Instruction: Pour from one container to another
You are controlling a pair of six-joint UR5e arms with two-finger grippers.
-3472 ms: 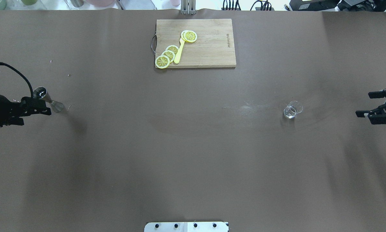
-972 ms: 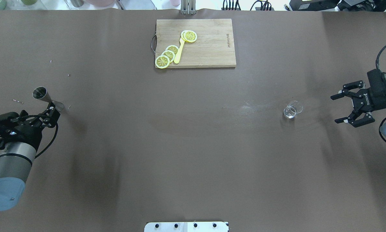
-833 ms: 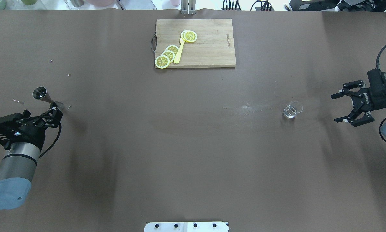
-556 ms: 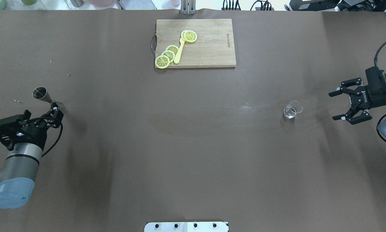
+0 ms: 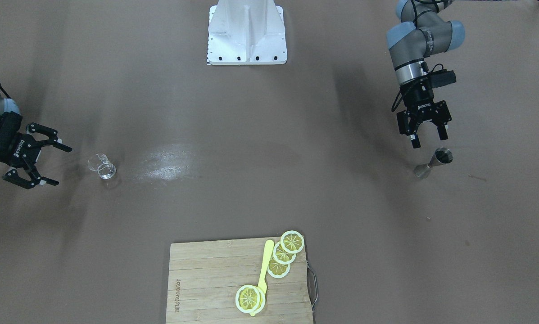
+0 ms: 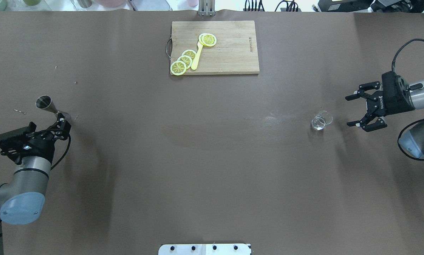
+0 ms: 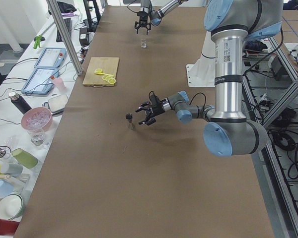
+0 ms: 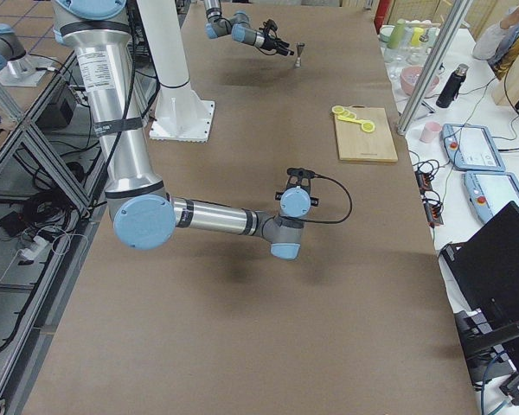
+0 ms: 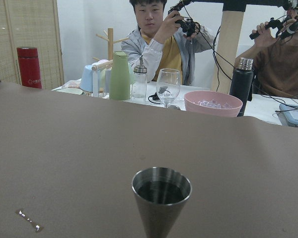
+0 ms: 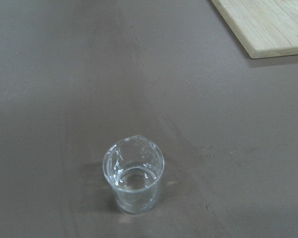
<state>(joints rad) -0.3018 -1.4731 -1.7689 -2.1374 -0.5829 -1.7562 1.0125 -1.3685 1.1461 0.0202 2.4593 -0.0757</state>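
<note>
The clear glass cup (image 6: pixel 321 120) stands upright on the brown table at the right; it also shows as the glass cup (image 5: pixel 101 166) and the glass cup (image 10: pixel 134 181), with a little clear liquid in its bottom. My right gripper (image 6: pixel 349 111) is open, level with the cup and a short way to its right, not touching it. The steel jigger (image 6: pixel 52 108) stands upright at the far left, and the left wrist view looks into the jigger's (image 9: pixel 161 201) dark upper cone. My left gripper (image 5: pixel 428 138) is open, just on the robot's side of the jigger (image 5: pixel 433 163), with nothing between its fingers.
A wooden cutting board (image 6: pixel 229 53) with lemon slices (image 6: pixel 185 60) and a yellow utensil lies at the far middle. The white robot base plate (image 6: pixel 204 249) sits at the near edge. Beyond the far table edge are a pink bowl (image 9: pixel 213 103), bottles, cups and operators.
My right gripper has moved left toward the glass cup, still open. My left arm has swung round to the jigger's near side and crept slightly right. Cup and jigger have not moved.
</note>
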